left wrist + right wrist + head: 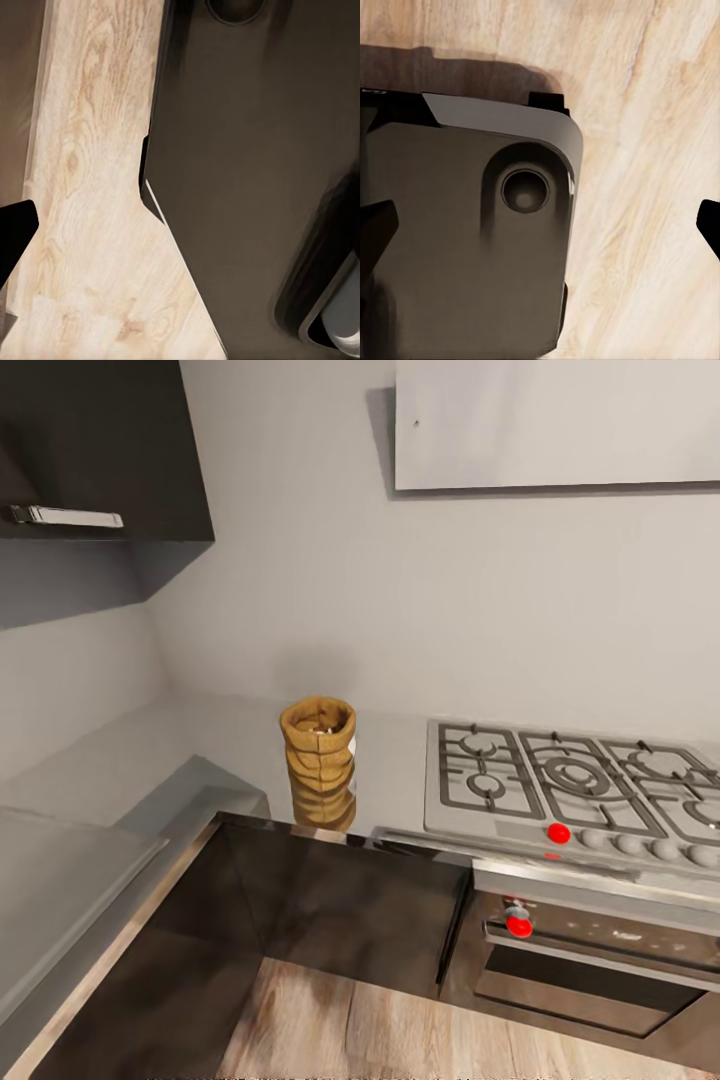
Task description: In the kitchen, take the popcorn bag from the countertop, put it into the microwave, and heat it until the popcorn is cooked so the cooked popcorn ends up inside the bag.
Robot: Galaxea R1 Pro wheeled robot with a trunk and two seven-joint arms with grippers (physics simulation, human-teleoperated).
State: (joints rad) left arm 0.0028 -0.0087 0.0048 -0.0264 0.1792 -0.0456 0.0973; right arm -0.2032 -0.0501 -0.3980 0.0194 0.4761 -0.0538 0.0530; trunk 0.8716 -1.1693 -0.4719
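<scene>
Our right end effector (540, 225) hung wide open over the wood floor (660, 150) and our own dark base (457, 247), holding nothing. Of our left end effector (15, 240) we saw just one dark tip, so we could not tell how open it was. The popcorn bag (318, 745) stood upright on the shiny grey surface (200, 750), near the hob (575, 780), by the wall.

Head camera overlooks countertop (200, 760); wrist cameras face wood floor (660, 150).

Dark robot base (457, 240) over wood floor (660, 150)
</scene>
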